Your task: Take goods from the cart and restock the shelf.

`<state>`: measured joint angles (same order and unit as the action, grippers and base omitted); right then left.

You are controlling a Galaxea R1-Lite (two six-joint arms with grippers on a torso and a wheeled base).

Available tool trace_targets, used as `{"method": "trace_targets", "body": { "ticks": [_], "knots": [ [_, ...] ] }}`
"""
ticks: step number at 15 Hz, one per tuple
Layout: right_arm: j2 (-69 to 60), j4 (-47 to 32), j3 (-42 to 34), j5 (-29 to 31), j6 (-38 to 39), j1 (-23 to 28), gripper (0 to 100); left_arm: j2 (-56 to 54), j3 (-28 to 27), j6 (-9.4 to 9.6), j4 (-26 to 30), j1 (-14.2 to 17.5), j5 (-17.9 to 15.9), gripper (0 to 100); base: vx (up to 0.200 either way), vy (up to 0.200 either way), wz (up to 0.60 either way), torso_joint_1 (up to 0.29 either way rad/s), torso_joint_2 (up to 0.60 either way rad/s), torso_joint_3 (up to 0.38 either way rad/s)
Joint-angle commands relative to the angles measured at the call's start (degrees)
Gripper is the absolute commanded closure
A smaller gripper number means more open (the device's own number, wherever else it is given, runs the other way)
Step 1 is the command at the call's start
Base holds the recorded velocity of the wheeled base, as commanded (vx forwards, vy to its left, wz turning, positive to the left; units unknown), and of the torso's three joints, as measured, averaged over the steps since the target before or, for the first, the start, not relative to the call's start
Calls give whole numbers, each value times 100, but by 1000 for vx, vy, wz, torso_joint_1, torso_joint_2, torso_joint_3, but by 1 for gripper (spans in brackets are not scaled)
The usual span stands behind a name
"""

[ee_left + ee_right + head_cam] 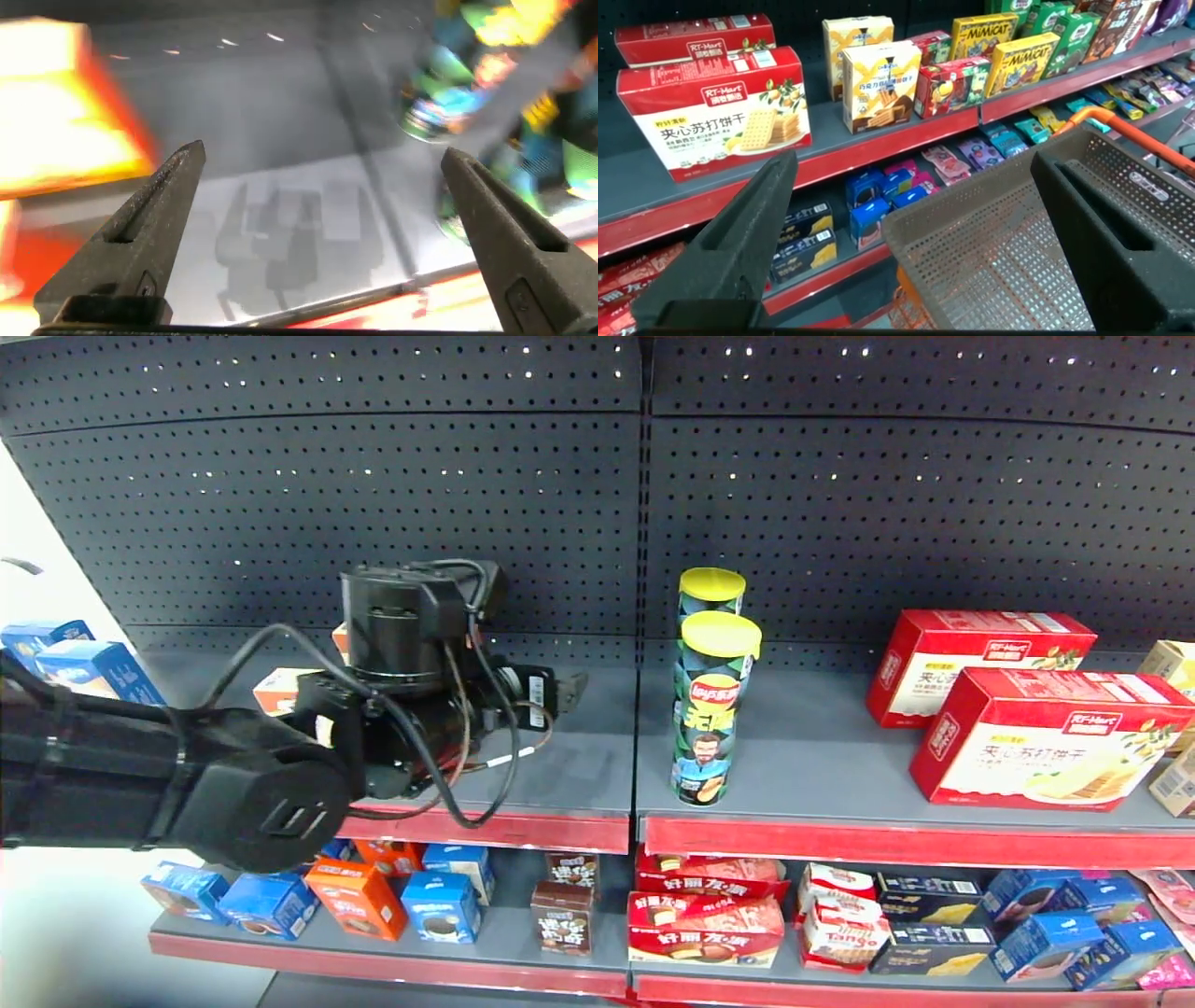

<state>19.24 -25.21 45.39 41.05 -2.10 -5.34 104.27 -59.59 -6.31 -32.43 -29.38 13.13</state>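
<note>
Two tall chip cans with yellow lids stand one behind the other on the upper grey shelf (579, 756), the front can (714, 709) near the red edge and the back can (711, 590) behind it. My left gripper (571, 687) hovers over the shelf just left of the cans, open and empty; between its fingers (322, 154) I see bare shelf, with the cans (486, 84) blurred to one side. My right gripper (915, 163) is open and empty above the cart's grey perforated basket (990, 243).
Two red cracker boxes (1046, 737) lie right of the cans. An orange-and-white box (280, 689) sits behind my left arm. The lower shelf holds several small blue, orange and red boxes (439, 905). The cart has an orange handle (1120, 126).
</note>
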Motion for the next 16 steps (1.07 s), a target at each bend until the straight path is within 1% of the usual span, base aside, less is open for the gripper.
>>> {"method": "trace_targets", "body": {
  "ticks": [1,2,3,4,5,6,7,8,9,10,11,12,13,14,15,16],
  "knots": [
    [-52,-10,-3,0,-1,-2,0,-1242,685,25,0,459,-12,0,0,0,0,0,0,0],
    [-78,-89,-3,0,-1,-2,0,-1708,887,51,35,556,-12,0,0,0,0,0,0,0],
    [-96,-204,-3,-9,8,7,0,-1998,975,69,61,618,-12,0,0,0,0,0,0,0],
    [-131,-335,-12,-26,8,51,0,-2516,1081,157,140,776,-12,0,0,0,0,0,0,0],
    [-131,-335,-3,-18,8,51,0,-2930,1151,262,298,1057,-21,0,0,0,0,0,0,0],
    [-131,-344,5,-9,-1,59,0,-3202,1221,280,413,1277,-30,0,0,0,0,0,0,0],
    [-122,-344,23,0,8,59,0,-3668,1564,280,483,1743,-47,0,0,0,0,0,0,0],
    [-122,-353,23,0,-1,77,0,-4055,1916,280,483,2033,-74,0,0,0,0,0,0,0],
    [-104,-362,49,0,-1,77,0,-4450,2215,271,501,2252,-162,0,0,0,0,0,0,0],
    [-78,-362,67,0,-1,77,0,-4635,2320,271,509,2349,-206,0,0,0,0,0,0,0],
    [-43,-362,128,0,-19,77,0,-5109,2549,262,553,2542,-223,0,0,0,0,0,0,0],
    [-43,-406,146,9,-19,77,0,-5461,2689,254,747,2560,-206,0,0,0,0,0,0,0],
    [-52,-476,172,9,-28,77,0,-5839,2768,254,1116,2560,-197,0,0,0,0,0,0,0],
    [-52,-476,181,9,-28,77,0,-5865,2768,254,1151,2560,-197,0,0,0,0,0,0,0],
    [10,-494,278,9,-28,77,0,-6621,2645,254,2276,2569,-170,0,0,0,0,0,0,0],
    [27,-494,313,9,-28,68,0,-6920,2557,254,2724,2569,-126,0,0,0,0,0,0,0]
  ]
}}
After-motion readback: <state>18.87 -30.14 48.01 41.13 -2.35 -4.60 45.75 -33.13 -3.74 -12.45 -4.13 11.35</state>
